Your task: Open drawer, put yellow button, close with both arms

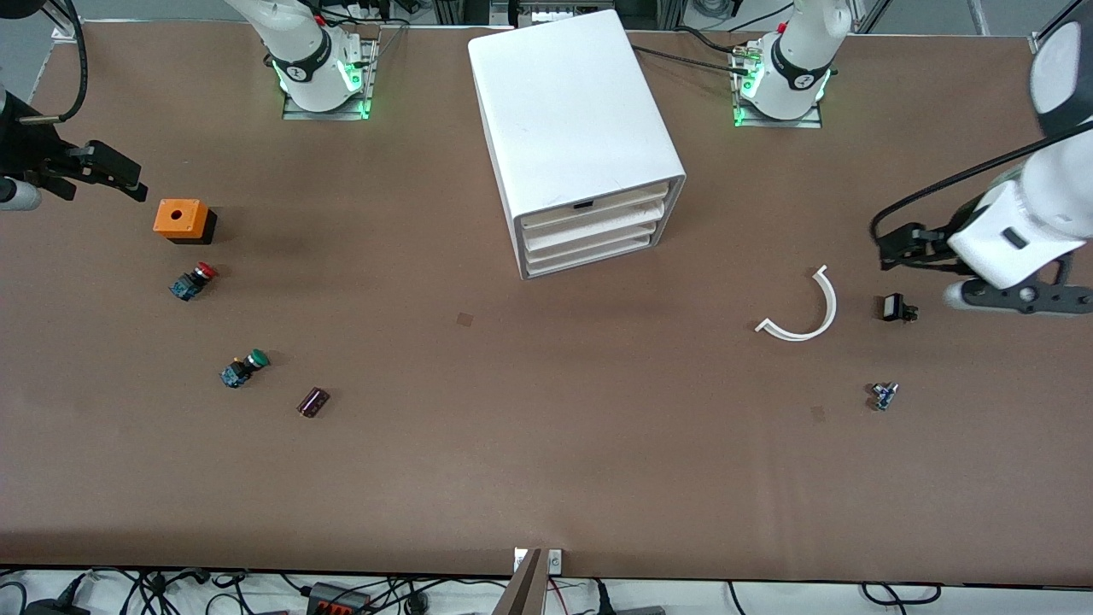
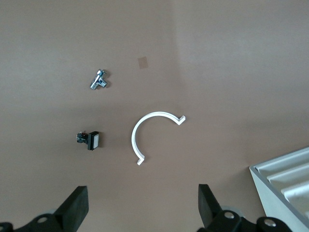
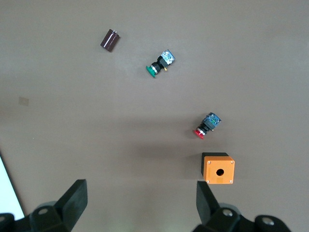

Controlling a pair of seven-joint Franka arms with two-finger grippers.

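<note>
The white cabinet [image 1: 576, 111] stands at the table's middle, near the arms' bases. Its top drawer [image 1: 593, 211] looks shut, like the three below it. The yellow button is in view. My left gripper [image 1: 898, 245] is open and empty, above the table at the left arm's end; in the left wrist view [image 2: 142, 203] bare table lies between its fingers. My right gripper [image 1: 115, 173] is open and empty, above the table at the right arm's end beside the yellow button; the right wrist view [image 3: 140, 200] shows bare table between its fingers.
A red-capped button [image 1: 193, 281], a green-capped button [image 1: 243, 368] and a dark cylinder [image 1: 312, 401] lie toward the right arm's end. A white curved strip [image 1: 803, 312], a small black switch [image 1: 895, 307] and a small metal part [image 1: 883, 395] lie toward the left arm's end.
</note>
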